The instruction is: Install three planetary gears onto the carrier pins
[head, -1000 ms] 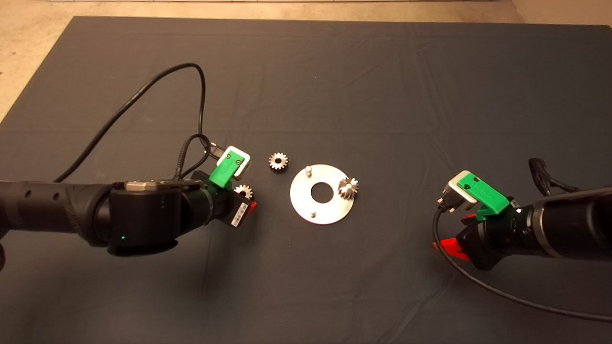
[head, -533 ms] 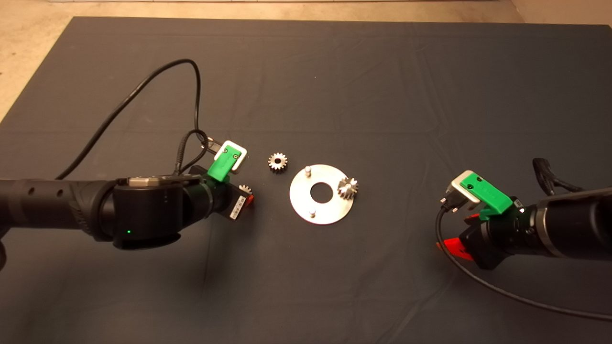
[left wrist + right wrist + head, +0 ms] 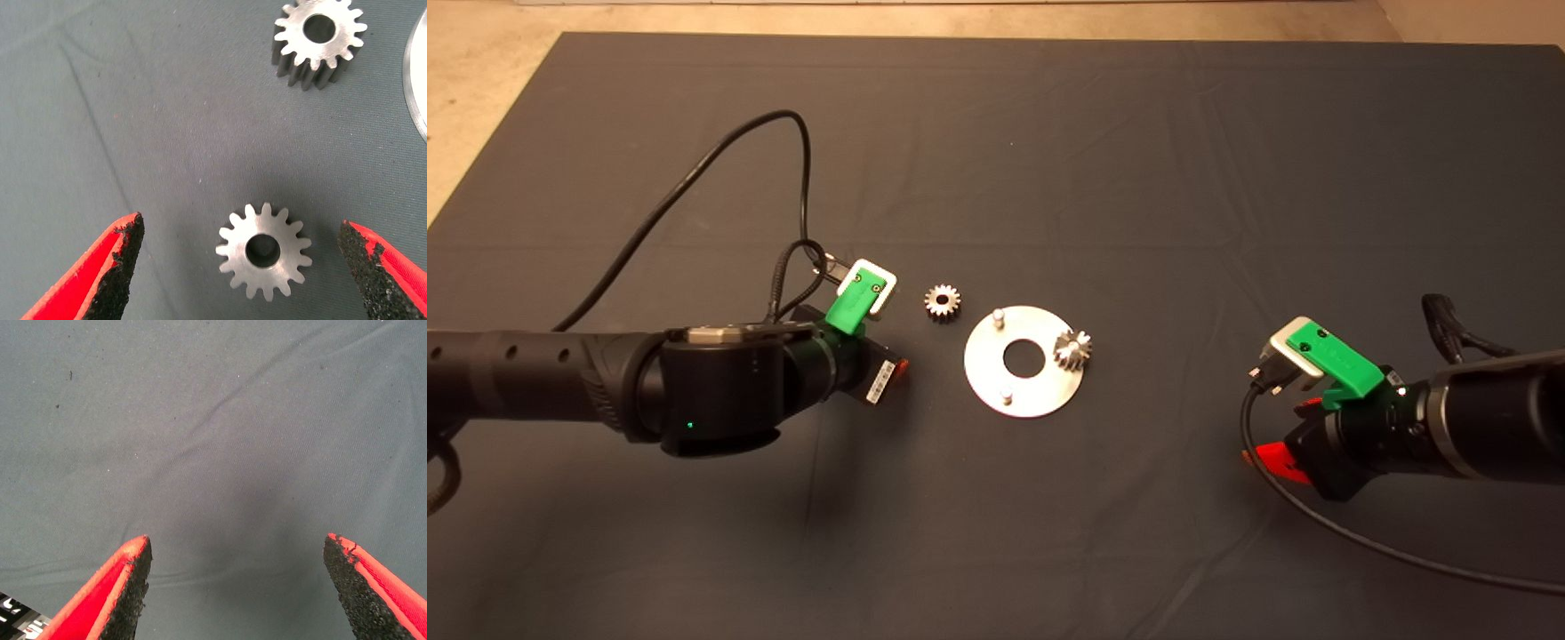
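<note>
On the dark surface (image 3: 1138, 178) the disc (image 3: 1024, 362) carries one gear (image 3: 1073, 348) on its right pin; a second gear (image 3: 942, 301) lies just left of it. The left claw (image 3: 243, 267), low and spread wide, straddles the third gear (image 3: 264, 251) without touching. The right claw (image 3: 237, 587) waits far right, fingers apart, grasping nothing.

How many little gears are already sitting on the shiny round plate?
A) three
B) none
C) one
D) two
C: only one gear sits on the plate, at its right edge; another gear lies on the mat beside it, and the third lies flat between the left gripper's open jaws.
</note>
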